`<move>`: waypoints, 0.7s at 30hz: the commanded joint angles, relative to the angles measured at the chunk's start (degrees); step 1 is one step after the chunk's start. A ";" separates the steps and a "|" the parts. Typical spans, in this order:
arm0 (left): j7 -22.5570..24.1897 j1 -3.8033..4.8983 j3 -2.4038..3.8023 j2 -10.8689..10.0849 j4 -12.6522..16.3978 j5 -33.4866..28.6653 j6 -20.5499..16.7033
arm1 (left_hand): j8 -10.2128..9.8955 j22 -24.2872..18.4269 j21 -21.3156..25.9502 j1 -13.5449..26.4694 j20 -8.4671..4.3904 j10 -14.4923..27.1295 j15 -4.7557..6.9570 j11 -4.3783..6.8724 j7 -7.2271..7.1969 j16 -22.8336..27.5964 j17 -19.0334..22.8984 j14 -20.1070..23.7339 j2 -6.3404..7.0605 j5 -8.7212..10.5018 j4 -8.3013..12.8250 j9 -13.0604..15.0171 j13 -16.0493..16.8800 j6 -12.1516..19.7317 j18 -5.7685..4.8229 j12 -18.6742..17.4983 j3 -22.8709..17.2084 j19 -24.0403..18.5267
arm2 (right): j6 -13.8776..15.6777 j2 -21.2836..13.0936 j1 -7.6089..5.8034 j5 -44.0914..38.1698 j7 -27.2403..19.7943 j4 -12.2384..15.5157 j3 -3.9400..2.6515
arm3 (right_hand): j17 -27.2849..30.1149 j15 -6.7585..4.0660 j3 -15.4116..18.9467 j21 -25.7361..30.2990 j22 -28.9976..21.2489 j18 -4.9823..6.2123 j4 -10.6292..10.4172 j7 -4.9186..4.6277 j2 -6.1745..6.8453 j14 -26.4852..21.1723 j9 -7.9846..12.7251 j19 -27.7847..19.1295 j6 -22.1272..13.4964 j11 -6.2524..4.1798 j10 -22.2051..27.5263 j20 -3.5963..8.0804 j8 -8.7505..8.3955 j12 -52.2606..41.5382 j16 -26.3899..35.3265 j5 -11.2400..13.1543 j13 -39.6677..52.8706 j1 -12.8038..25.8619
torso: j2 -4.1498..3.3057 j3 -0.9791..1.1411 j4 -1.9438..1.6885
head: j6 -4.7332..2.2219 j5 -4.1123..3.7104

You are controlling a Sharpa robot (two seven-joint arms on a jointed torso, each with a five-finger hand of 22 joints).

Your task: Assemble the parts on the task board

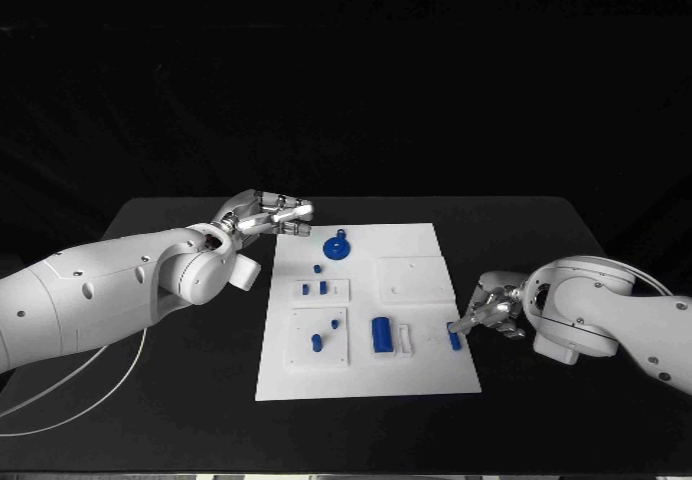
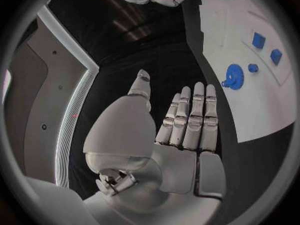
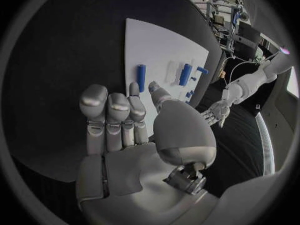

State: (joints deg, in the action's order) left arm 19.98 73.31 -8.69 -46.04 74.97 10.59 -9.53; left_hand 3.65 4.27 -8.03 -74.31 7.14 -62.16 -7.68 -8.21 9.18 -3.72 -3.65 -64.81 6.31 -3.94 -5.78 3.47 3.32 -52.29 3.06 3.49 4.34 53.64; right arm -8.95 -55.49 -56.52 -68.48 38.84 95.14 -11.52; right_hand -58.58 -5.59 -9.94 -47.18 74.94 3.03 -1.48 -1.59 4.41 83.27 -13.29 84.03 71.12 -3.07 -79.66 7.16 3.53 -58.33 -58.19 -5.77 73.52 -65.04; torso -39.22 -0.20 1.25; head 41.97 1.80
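Two hands flank the board [image 1: 418,240]. Left hand [image 1: 267,215], fingers apart and holding nothing, hovers just off the board's far left corner, near the gear [image 1: 336,247]. Small pegs [image 1: 316,343] stand in the raised plates at mid-board; a block [image 1: 382,334] lies beside them. Right hand [image 1: 490,312], also spread and empty, hovers at the right edge beside a loose cylinder [image 1: 454,340]. Assembly appears well under way: most parts already sit in their plates.

The left hand [image 1: 268,215] hovers with fingers extended and close together, holding nothing. The right hand [image 1: 490,313] hovers, fingers straight, likewise empty.
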 commanded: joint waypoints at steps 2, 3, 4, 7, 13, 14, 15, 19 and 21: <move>0.75 0.00 0.03 -0.07 0.23 -0.02 0.20 | -0.20 0.11 0.25 0.31 -0.24 -0.10 0.04 -0.15 0.08 0.08 -0.04 -0.24 -0.21 0.11 0.30 -0.10 0.07 0.35 -1.10 -0.01 -0.01 0.43 | -0.09 0.55 0.19 -2.36 2.20 -0.26 0.54 | 0.06 -0.04 -0.03 0.13 5.41 -0.21 -0.43 -0.23 0.53 0.10 0.01 3.23 -0.31 0.30 -0.24 -0.22 0.10 0.36 -0.20 0.37 0.01 -0.02 | 0.01 0.02 0.05 | 0.18 0.17; 0.69 0.00 0.03 -0.09 0.23 -0.02 0.25 | -0.19 0.11 0.25 0.33 -0.24 -0.10 0.04 -0.14 0.08 0.08 -0.04 -0.24 -0.23 0.12 0.29 -0.10 0.07 0.34 -1.09 -0.01 -0.01 0.46 | -0.30 0.72 0.21 -2.68 2.25 -0.34 0.78 | 0.06 -0.04 -0.03 0.13 5.41 -0.21 -0.43 -0.23 0.53 0.10 0.01 3.23 -0.31 0.30 -0.24 -0.22 0.10 0.36 -0.20 0.37 0.01 -0.02 | 0.01 0.02 0.04 | 0.21 0.20; 0.64 0.00 0.03 -0.11 0.23 -0.02 0.29 | -0.19 0.11 0.25 0.33 -0.24 -0.10 0.04 -0.14 0.08 0.08 -0.04 -0.24 -0.23 0.12 0.29 -0.10 0.07 0.34 -1.09 -0.01 -0.01 0.46 | -0.52 0.89 0.22 -3.12 2.28 -0.43 1.06 | 0.08 -0.01 -0.06 0.09 5.42 -0.22 -0.50 -0.24 0.63 0.10 0.01 3.22 -0.34 0.32 -0.21 -0.24 0.11 0.38 -0.19 0.57 0.02 -0.07 | 0.00 0.04 0.05 | 0.24 0.23; 0.47 0.00 0.03 -0.16 0.26 -0.02 0.40 | -0.18 0.11 0.26 0.37 -0.24 -0.07 0.04 -0.16 0.14 0.08 -0.04 -0.24 -0.21 0.16 0.24 -0.10 0.06 0.38 -1.07 -0.01 -0.02 0.49 | -0.77 1.49 0.25 -4.63 2.38 -0.80 1.88 | 0.12 0.03 -0.38 0.13 5.43 -0.21 -1.14 -0.31 1.06 0.09 0.00 3.21 -0.39 0.36 -0.13 -0.29 0.13 0.47 -0.15 0.91 0.03 -0.15 | 0.00 0.06 0.03 | 0.35 0.37; 0.06 0.00 0.03 -0.37 0.34 0.04 0.51 | -0.19 0.11 0.34 0.29 -0.18 0.26 -0.02 -0.26 0.28 0.09 -0.04 -0.10 0.14 0.28 -0.28 -0.11 0.07 0.73 -1.01 -0.01 -0.06 0.53 | -0.70 2.78 0.27 -6.96 2.54 -1.71 3.36 | 0.17 0.21 -0.98 0.57 5.35 -0.01 -1.63 -0.90 1.69 0.02 0.38 3.17 -2.07 0.74 0.38 -0.43 0.07 0.34 -0.03 1.53 0.37 -0.14 | 0.01 0.08 0.03 | 0.43 0.61; 0.02 0.00 0.02 -0.40 0.35 0.05 0.54 | -0.19 0.11 0.34 0.29 -0.18 0.26 -0.02 -0.26 0.28 0.09 -0.04 -0.10 0.14 0.28 -0.28 -0.11 0.07 0.73 -1.01 -0.01 -0.06 0.53 | -0.73 2.97 0.27 -7.40 2.55 -1.79 3.61 | 0.14 0.23 -1.03 0.56 5.36 0.02 -1.54 -0.98 1.82 0.02 0.43 3.17 -2.25 0.80 0.47 -0.45 0.09 0.41 -0.05 1.73 0.35 -0.23 | 0.02 0.07 0.01 | 0.48 0.61; -0.05 0.00 0.02 -0.44 0.36 0.05 0.60 | -0.19 0.11 0.34 0.29 -0.18 0.26 -0.02 -0.26 0.28 0.09 -0.04 -0.10 0.14 0.28 -0.28 -0.11 0.07 0.73 -1.01 -0.01 -0.06 0.53 | -0.78 3.23 0.27 -7.92 2.57 -1.89 3.88 | 0.14 0.25 -1.15 0.61 5.35 0.04 -1.45 -1.03 1.97 0.01 0.48 3.16 -2.39 0.84 0.51 -0.47 0.10 0.41 -0.04 1.87 0.36 -0.38 | 0.02 0.05 0.00 | 0.49 0.60; -0.30 0.01 0.02 -0.57 0.37 0.11 0.76 | -0.20 0.11 0.42 0.18 -0.16 0.36 -0.04 -0.30 0.30 0.09 -0.04 -0.07 0.31 0.28 -0.85 -0.11 0.06 0.92 -0.99 -0.01 0.00 0.54 | -0.93 4.28 0.29 -9.73 2.61 -2.19 4.75 | 0.12 0.34 -1.94 0.82 5.33 0.17 -0.13 -1.32 2.67 -0.04 0.82 3.13 -3.14 0.99 0.79 -0.58 0.10 0.67 0.06 1.63 0.23 -1.67 | -0.05 0.05 0.07 | 0.54 0.79; -0.42 0.01 0.02 -0.60 0.38 0.15 0.84 | -0.20 0.11 0.42 0.18 -0.16 0.36 -0.04 -0.30 0.30 0.09 -0.04 -0.07 0.31 0.28 -0.85 -0.11 0.06 0.92 -0.99 -0.01 0.00 0.54 | -0.82 4.74 0.32 -10.51 2.62 -2.31 5.08 | 0.12 0.37 -3.59 0.96 5.32 0.21 0.44 -1.43 3.08 -0.05 1.11 3.11 -3.42 1.04 0.91 -0.62 0.12 0.77 0.14 1.48 0.14 -2.09 | -0.03 0.03 0.06 | 0.52 0.75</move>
State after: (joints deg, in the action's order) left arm 19.60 73.31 -8.72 -46.66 75.16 10.62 -9.43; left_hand 3.65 4.31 -7.80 -74.31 6.94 -61.94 -7.68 -8.42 9.30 -3.72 -3.65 -64.81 6.31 -3.94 -6.16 3.43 3.32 -51.77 3.06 3.49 4.31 53.85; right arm -8.43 -51.20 -57.09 -75.78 39.37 93.27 -7.23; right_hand -58.45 -5.58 -13.40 -46.35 74.94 3.04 -1.15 -2.19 7.41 83.27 -49.20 83.84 68.92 -2.20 -78.85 6.93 3.88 -57.76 -58.18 -4.40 73.76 -66.99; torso -39.22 -0.14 1.30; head 42.50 2.52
